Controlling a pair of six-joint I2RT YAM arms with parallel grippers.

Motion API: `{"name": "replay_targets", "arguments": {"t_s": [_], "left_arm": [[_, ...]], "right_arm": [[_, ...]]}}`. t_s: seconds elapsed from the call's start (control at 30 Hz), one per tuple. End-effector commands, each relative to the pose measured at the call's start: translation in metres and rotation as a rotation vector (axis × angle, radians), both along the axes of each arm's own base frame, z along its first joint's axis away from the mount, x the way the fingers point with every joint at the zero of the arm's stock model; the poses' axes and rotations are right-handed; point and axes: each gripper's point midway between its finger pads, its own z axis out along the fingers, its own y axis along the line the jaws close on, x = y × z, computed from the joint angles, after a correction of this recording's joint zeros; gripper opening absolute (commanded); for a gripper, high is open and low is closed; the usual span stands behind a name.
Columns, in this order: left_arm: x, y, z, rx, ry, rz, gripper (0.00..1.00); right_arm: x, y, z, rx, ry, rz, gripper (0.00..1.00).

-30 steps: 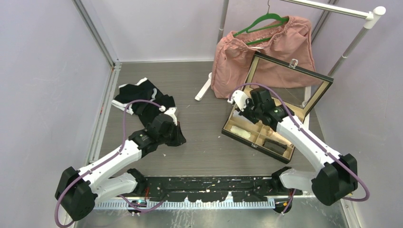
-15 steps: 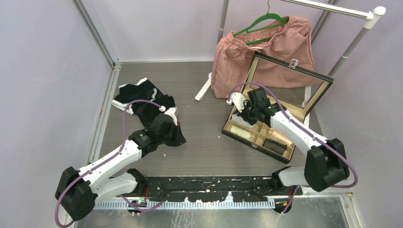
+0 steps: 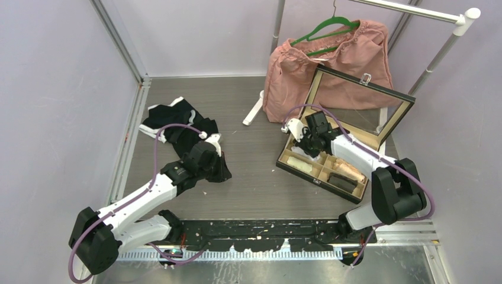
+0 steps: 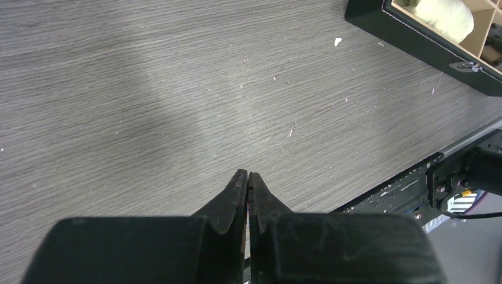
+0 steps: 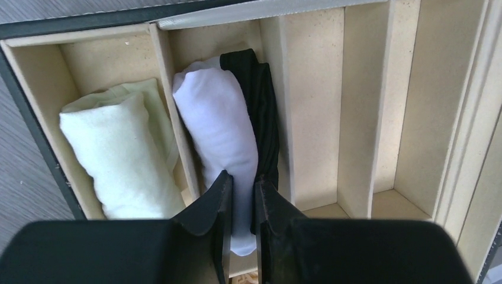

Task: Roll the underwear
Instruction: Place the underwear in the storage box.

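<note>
Right now my right gripper (image 5: pixel 241 180) reaches down into the black hinged box with beige card compartments (image 5: pixel 361 89), its two fingers pinching the near end of one rolled pair of white underwear with a black band (image 5: pixel 219 118). That roll lies in the second cell from the box's left end. One cream cloth roll (image 5: pixel 118 154) fills the cell to its left, and the two cells to its right hold nothing. From above, two more bundles show in the box's near-right cells, one tan (image 3: pixel 348 168) and one dark (image 3: pixel 343 180); my right arm hides the cells beneath it.

My left gripper (image 4: pixel 247 174) is well left of the box, fingers pressed together with nothing between them, over the grey wood-grain table (image 3: pixel 248 171). It sits at the near end of a heap of loose black underwear with white trim (image 3: pixel 177 121); I cannot count the pieces. Behind the box's raised lid (image 3: pixel 355 80) hangs one large pink garment (image 3: pixel 308 71) on a green hanger (image 3: pixel 331 25).
</note>
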Motion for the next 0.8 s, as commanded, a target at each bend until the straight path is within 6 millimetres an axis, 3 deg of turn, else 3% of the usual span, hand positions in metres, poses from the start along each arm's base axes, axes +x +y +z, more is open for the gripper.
{"name": "replay_targets", "arguments": {"t_s": [0.0, 0.17, 0.27, 0.6, 0.77], "left_arm": [[0.004, -0.006, 0.015, -0.022, -0.022, -0.021, 0.04], [0.003, -0.004, 0.015, -0.019, -0.021, -0.019, 0.03], [0.002, -0.004, 0.015, -0.018, -0.021, -0.019, 0.04], [0.005, -0.006, 0.017, -0.014, -0.013, -0.021, 0.03], [0.009, -0.004, 0.019, -0.006, -0.007, -0.001, 0.04]], "right_arm": [[0.0, -0.008, -0.009, -0.033, 0.018, -0.02, 0.16], [-0.001, -0.01, -0.011, -0.033, 0.046, -0.048, 0.33], [0.002, -0.011, 0.0, -0.027, 0.02, -0.07, 0.39], [-0.001, -0.005, 0.07, 0.079, -0.084, -0.105, 0.64], [-0.001, -0.009, 0.104, 0.115, -0.17, -0.158, 0.65]]}}
